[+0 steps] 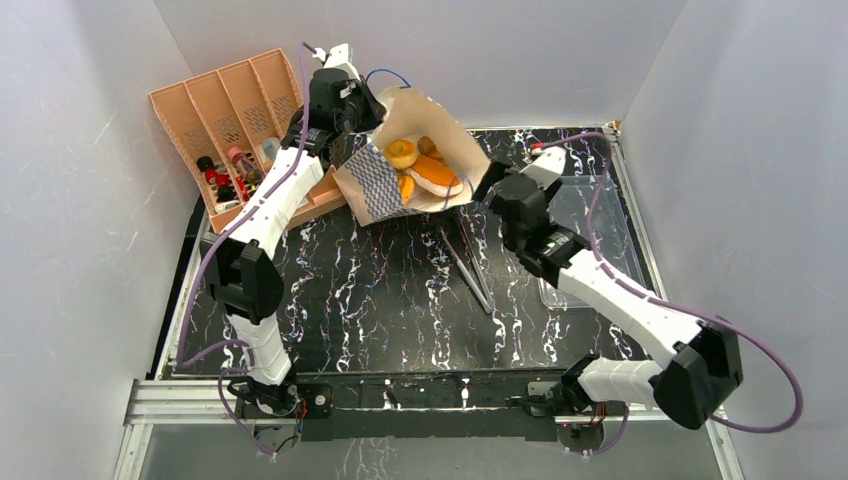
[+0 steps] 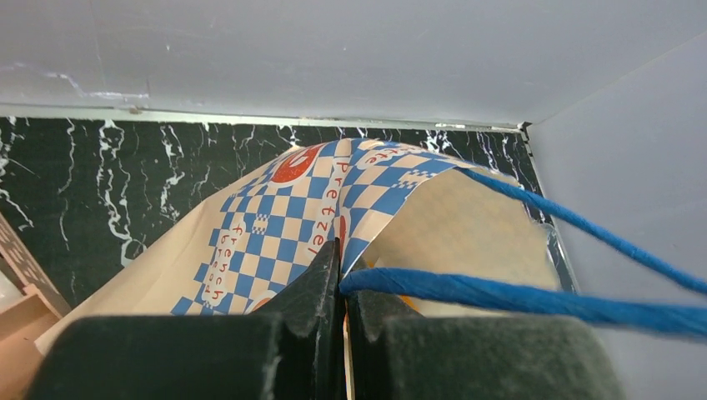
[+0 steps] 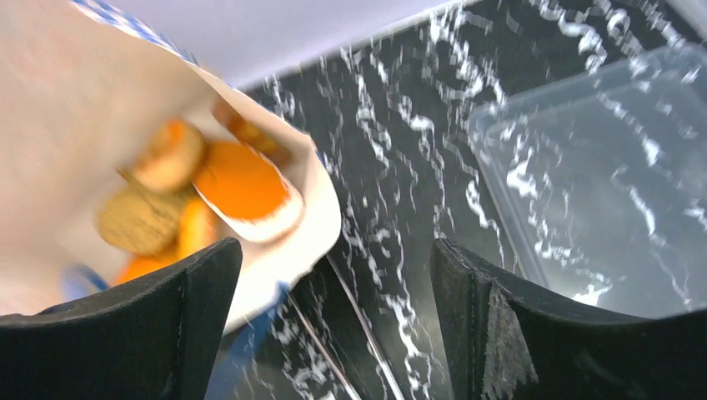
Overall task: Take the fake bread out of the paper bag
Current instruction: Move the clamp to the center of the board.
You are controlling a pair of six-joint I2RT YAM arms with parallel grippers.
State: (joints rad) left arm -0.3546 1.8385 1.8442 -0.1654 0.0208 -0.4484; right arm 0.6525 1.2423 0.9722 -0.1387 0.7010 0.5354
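Observation:
The paper bag (image 1: 375, 185) lies tilted at the back of the table, its mouth held open toward the right. Inside it the fake bread shows: a golden bagel (image 1: 401, 153) and an orange-topped loaf (image 1: 437, 176). My left gripper (image 1: 345, 135) is shut on the bag's upper rim, where a blue cord handle (image 2: 517, 296) starts; its fingertips (image 2: 329, 271) pinch the checkered paper (image 2: 275, 225). My right gripper (image 1: 487, 184) is open just outside the bag's mouth, holding nothing. In the right wrist view the open gripper (image 3: 333, 279) faces the loaf (image 3: 246, 187), the bagel (image 3: 171, 158) and a tan bun (image 3: 137, 221).
Metal tongs (image 1: 470, 265) lie on the black marbled table below the bag. A clear plastic tray (image 1: 600, 215) sits to the right, under my right arm. An orange slotted organiser (image 1: 230, 110) with small items stands at the back left. White walls close in on three sides.

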